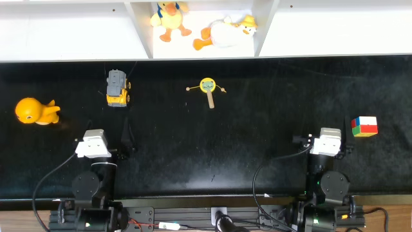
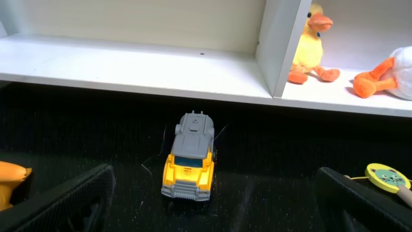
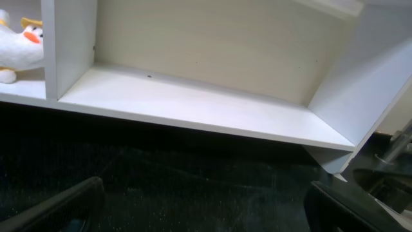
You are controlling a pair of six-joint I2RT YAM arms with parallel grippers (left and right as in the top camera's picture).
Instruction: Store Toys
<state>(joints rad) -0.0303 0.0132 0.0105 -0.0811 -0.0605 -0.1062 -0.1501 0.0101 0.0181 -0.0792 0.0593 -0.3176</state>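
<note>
A yellow and grey toy truck (image 1: pixel 117 88) stands on the black mat (image 1: pixel 257 142), straight ahead of my left gripper (image 1: pixel 96 134). In the left wrist view the truck (image 2: pixel 188 166) sits a short way beyond the fingers (image 2: pixel 77 196), which are spread wide with nothing between them. An orange duck (image 1: pixel 37 111) lies at the far left. A small rattle drum (image 1: pixel 208 87) rests mid-table. A coloured cube (image 1: pixel 364 126) sits to the right of my right gripper (image 1: pixel 324 134). The right gripper's fingers (image 3: pixel 58 206) are open and face a bare shelf bay (image 3: pixel 193 103).
A white shelf unit (image 1: pixel 77 32) runs along the far side. Its middle bay holds a yellow plush duck (image 1: pixel 170 18) and a white plush duck (image 1: pixel 225 32). The left bay (image 2: pixel 129 58) and the right bay are bare. Cables hang at the front edge.
</note>
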